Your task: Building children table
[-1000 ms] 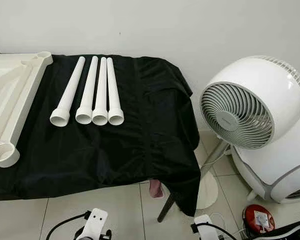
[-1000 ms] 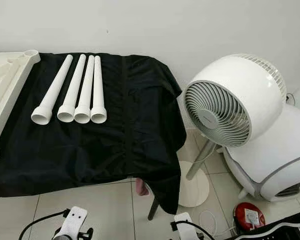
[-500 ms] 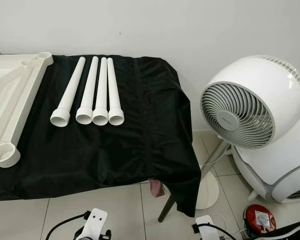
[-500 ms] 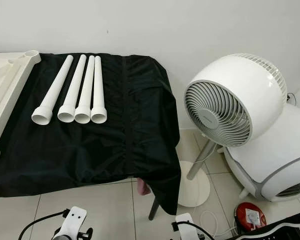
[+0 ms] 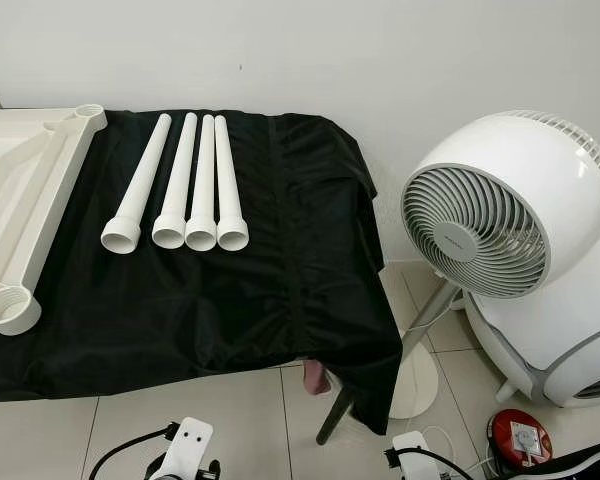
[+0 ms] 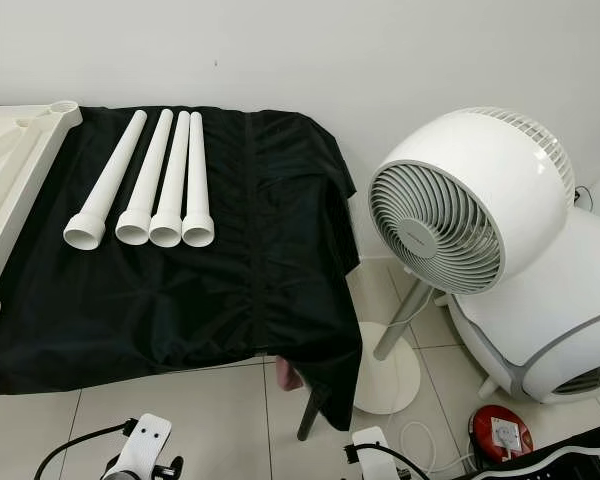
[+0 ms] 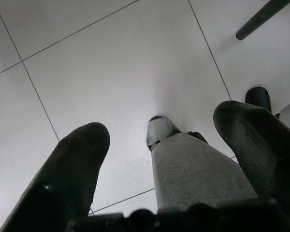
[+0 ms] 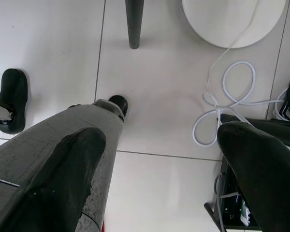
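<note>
Hanging low at my sides, both arms are idle, and each claw points down at the tiled floor [image 7: 111, 63]. My left claw [image 7: 159, 140] is released, its two black fingers [image 7: 72, 169] spread wide with nothing between them; past them I see my own grey leg and foot [image 7: 162, 133]. My right claw [image 8: 159, 159] is released too, empty, fingers [image 8: 261, 164] well apart. Beyond it lie a looped white cable [image 8: 232, 96], a dark counter leg [image 8: 134, 21] and the round white base [image 8: 232, 19] of the fan's stand.

Well above and ahead of both claws stands the counter, draped in a black cloth [image 5: 230, 290]. On the cloth lie four white table legs [image 5: 185, 185], side by side with their flared open ends toward me. Three of them touch; the leftmost lies slightly apart and angled. Farther to the left of my left claw, the white tabletop frame [image 5: 25, 200] rests upside down on the cloth, with a round socket [image 5: 8, 305] at its near corner and another [image 5: 88, 113] at the far corner.

Ahead of my right claw and to its right stands a white pedestal fan [image 5: 505, 205], with a large rounded white appliance [image 5: 560, 330] behind it and a red round object [image 5: 518, 437] on the floor beside it.
</note>
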Robot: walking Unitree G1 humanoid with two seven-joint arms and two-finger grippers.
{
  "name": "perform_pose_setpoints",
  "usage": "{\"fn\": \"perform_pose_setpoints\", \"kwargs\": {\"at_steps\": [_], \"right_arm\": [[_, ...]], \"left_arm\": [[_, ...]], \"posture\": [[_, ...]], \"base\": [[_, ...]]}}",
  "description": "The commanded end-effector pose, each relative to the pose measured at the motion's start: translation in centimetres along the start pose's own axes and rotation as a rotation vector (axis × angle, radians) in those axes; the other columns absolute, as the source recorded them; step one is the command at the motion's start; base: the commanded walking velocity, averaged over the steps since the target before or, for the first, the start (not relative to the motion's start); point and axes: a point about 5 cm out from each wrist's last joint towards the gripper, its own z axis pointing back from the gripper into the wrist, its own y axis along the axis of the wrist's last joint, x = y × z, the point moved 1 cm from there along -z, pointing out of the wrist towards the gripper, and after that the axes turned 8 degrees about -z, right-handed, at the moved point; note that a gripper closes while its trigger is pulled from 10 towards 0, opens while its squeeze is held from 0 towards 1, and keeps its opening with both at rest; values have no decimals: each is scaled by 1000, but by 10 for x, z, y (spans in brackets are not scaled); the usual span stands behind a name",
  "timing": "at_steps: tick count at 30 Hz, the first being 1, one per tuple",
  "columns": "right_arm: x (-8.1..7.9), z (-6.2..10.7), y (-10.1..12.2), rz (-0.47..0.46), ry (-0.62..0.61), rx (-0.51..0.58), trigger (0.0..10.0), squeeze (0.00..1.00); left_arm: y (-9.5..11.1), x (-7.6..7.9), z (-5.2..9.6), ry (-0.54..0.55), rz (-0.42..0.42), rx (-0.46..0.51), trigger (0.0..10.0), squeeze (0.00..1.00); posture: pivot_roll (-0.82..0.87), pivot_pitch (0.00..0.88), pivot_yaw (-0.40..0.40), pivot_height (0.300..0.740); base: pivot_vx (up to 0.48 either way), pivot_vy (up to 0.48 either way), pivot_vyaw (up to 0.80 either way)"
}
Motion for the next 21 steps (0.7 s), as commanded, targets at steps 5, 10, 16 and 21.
{"fn": "perform_pose_setpoints", "kwargs": {"at_steps": [5, 10, 16, 21], "right_arm": [[1, 1, -5, 2, -1, -19, 10000, 0], [0, 0, -3, 2, -3, -17, 10000, 0], [-1, -1, 0, 5, -3, -11, 10000, 0], [-1, -1, 2, 9, -3, -8, 10000, 0]], "left_arm": [[-4, -1, 0, -8, -9, -27, 10000, 0], [-2, -1, 0, -11, 0, -26, 10000, 0], [-1, -1, -1, -12, 1, -29, 10000, 0], [-1, 1, -1, -16, 5, -30, 10000, 0]], "posture": [[2, 0, -27, 740], [4, 0, -31, 740], [6, 0, -35, 740], [4, 0, -32, 740]], "base": [[0, 0, 0], [0, 0, 0], [0, 0, 0], [0, 0, 0]]}}
